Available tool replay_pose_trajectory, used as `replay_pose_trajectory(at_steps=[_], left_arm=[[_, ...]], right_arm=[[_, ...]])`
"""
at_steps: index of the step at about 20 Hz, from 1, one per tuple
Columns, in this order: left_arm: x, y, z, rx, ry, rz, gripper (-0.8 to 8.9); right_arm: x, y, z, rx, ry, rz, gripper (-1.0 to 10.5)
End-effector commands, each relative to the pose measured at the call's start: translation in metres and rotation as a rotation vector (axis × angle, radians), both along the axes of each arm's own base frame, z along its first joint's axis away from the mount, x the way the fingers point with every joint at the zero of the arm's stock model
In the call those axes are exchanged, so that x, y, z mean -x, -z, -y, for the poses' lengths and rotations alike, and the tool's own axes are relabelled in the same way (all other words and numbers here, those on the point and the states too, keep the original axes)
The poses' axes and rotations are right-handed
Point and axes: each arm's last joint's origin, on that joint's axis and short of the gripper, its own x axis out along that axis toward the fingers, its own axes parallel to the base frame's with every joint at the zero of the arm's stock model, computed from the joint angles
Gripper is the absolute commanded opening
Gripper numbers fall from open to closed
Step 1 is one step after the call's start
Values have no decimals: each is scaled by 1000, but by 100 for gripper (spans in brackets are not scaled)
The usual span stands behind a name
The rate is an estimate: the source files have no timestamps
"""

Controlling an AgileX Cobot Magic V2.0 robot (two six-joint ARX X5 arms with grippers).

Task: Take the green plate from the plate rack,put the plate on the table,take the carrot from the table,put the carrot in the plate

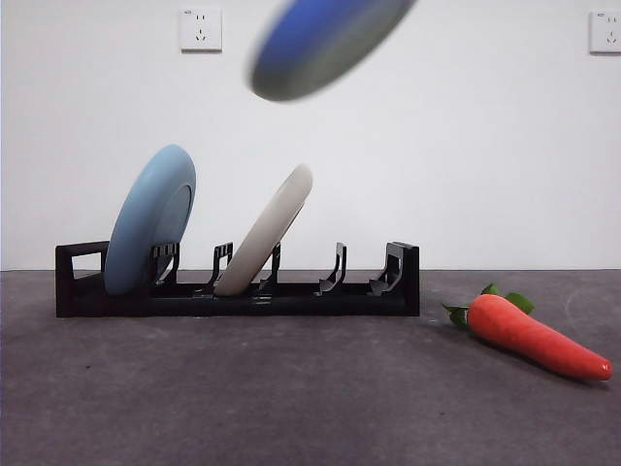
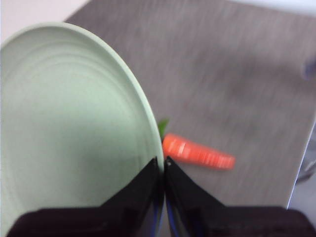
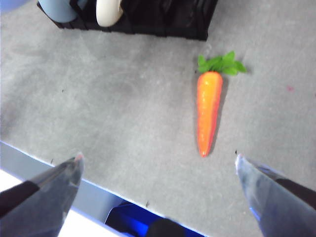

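Note:
My left gripper [image 2: 163, 160] is shut on the rim of the green plate [image 2: 74, 123], a pale sage-green disc filling much of the left wrist view. In the front view the same plate [image 1: 325, 44] hangs blurred and tilted high above the plate rack [image 1: 291, 301], its underside looking dark. The orange carrot [image 1: 534, 335] lies on the table [image 1: 243, 388] to the right of the rack, leaves toward the rack. My right gripper [image 3: 159, 159] hovers open above the table, a short way from the carrot's [image 3: 208, 111] tip, holding nothing.
A light blue plate [image 1: 150, 218] and a cream-white plate [image 1: 267, 233] lean in the rack's left and middle slots. The rack's right slots hold nothing. Two wall sockets [image 1: 200, 29] sit on the white wall behind. The table's near edge shows in the right wrist view.

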Motion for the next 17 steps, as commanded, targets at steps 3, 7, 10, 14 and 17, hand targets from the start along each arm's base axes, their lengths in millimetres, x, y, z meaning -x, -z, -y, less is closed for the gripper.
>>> replay_pose_trajectory(at_steps=[3, 7, 10, 14, 17], left_arm=[[37, 22, 11, -259, 11, 24, -5], [51, 85, 23, -362, -10, 18, -6], [51, 136, 21, -401, -10, 7, -6], [54, 187, 13, -413, -9, 22, -6], [55, 212, 12, -418, 19, 23, -7]], right_arm=[[-6, 1, 0, -3, 4, -17, 626], [-11, 3, -1, -1, 4, -39, 626], [-15, 4, -1, 0, 4, -55, 626], [-22, 8, -1, 1, 4, -84, 626], [-31, 11, -3, 3, -3, -105, 626]])
